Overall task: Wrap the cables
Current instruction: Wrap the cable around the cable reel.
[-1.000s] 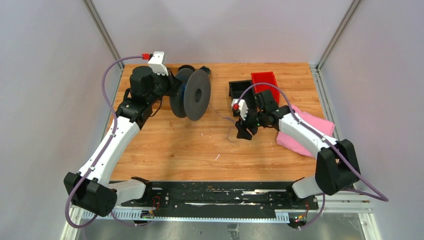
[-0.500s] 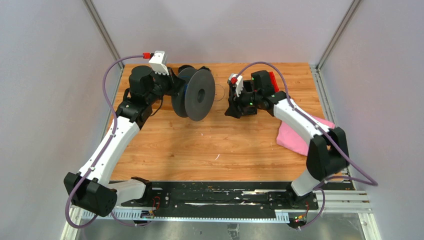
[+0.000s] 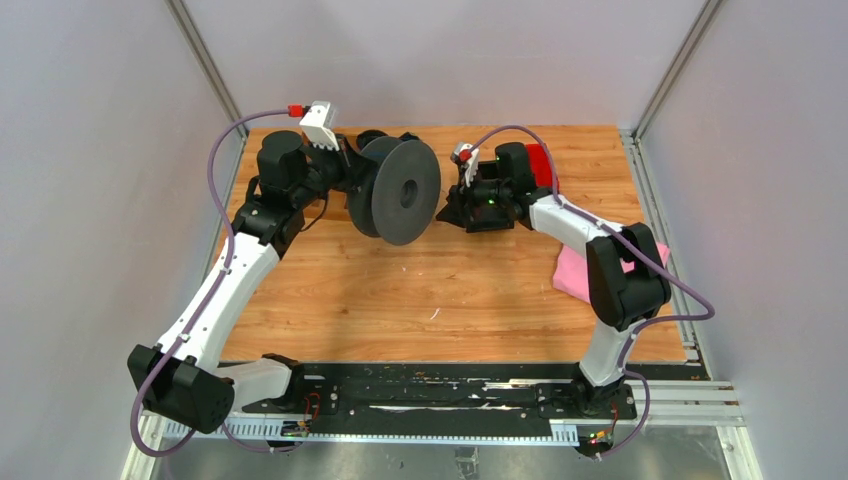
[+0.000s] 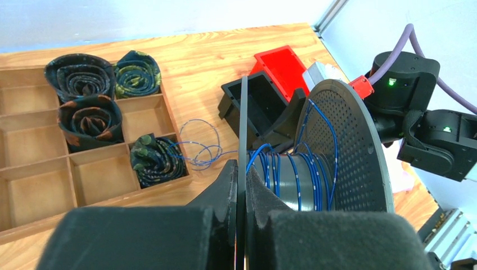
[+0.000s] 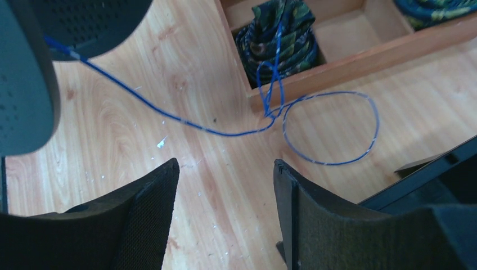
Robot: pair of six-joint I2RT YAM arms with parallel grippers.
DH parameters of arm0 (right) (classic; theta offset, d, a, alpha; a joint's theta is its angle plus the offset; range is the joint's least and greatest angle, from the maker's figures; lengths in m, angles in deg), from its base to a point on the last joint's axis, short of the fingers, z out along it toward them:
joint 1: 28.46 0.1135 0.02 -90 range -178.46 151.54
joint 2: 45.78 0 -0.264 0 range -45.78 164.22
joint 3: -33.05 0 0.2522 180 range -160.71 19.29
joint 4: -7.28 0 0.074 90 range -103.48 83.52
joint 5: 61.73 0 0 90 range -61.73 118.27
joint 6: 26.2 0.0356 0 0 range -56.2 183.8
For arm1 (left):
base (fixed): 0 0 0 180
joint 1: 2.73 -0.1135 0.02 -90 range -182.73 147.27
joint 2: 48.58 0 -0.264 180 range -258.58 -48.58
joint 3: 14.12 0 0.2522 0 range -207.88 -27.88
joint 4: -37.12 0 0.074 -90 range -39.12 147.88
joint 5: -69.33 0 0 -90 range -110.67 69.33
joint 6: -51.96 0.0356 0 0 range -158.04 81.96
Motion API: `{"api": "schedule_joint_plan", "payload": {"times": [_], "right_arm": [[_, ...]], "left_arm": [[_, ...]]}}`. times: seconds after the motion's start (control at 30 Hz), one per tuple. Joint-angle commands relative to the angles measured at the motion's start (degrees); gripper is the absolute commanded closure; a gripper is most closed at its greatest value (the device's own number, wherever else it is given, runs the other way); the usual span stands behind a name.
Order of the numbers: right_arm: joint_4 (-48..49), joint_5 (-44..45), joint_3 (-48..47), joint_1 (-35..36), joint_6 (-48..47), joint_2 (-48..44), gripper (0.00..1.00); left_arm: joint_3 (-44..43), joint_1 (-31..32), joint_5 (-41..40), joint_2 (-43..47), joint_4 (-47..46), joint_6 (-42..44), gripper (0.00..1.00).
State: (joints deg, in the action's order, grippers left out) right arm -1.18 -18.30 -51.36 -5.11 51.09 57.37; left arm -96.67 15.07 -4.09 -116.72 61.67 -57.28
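Note:
The big grey spool [image 3: 405, 190] is held up in the air over the back left of the table. My left gripper [image 4: 243, 169] is shut on the spool's thin near flange [image 4: 243, 112]. The thin dark blue cable is partly wound on the hub [image 4: 292, 180]. Its loose end lies in loops on the table [image 4: 199, 147]. In the right wrist view the cable [image 5: 329, 129] runs from the spool [image 5: 22, 84] across the wood, forms a loop and drapes over a rolled tie [image 5: 292, 45]. My right gripper [image 5: 225, 163] is open and empty, well above the table beside the spool [image 3: 447, 213].
A wooden compartment tray [image 4: 34, 140] with several rolled ties sits behind the spool. A black bin [image 4: 259, 101] and a red bin [image 4: 281, 64] stand at the back. A pink cloth [image 3: 580, 272] lies at the right, under the right arm.
My right gripper has moved from mid-table back and left, close up to the spool. The spool in my left gripper has shifted slightly right and turned.

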Motion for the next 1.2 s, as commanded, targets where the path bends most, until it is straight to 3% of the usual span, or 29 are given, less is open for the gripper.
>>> {"api": "schedule_joint_plan", "payload": {"times": [0.0, 0.37, 0.73, 0.87, 1.17], "right_arm": [[6.62, -1.13, 0.15, -0.48, -0.39, -1.89, 0.37], [10.88, -0.31, -0.46, -1.31, -0.93, -1.11, 0.36], [12.6, -8.29, -2.14, -1.43, -0.28, 0.72, 0.4], [12.42, -10.06, -2.31, -0.91, -0.09, 1.12, 0.51], [16.45, -10.79, 1.61, -0.57, 4.23, 0.24, 0.98]], "left_arm": [[-2.07, -0.31, 2.93, 1.55, -5.53, -2.75, 1.0], [-2.52, -0.31, 3.86, 1.23, -6.16, -3.95, 0.99], [-2.48, -0.31, 3.93, 0.99, -6.59, -4.6, 1.0], [-2.35, -0.31, 3.74, 0.83, -6.77, -5.04, 1.0], [-2.52, -0.88, 2.45, 0.61, -6.25, -7.3, 1.0]]}}
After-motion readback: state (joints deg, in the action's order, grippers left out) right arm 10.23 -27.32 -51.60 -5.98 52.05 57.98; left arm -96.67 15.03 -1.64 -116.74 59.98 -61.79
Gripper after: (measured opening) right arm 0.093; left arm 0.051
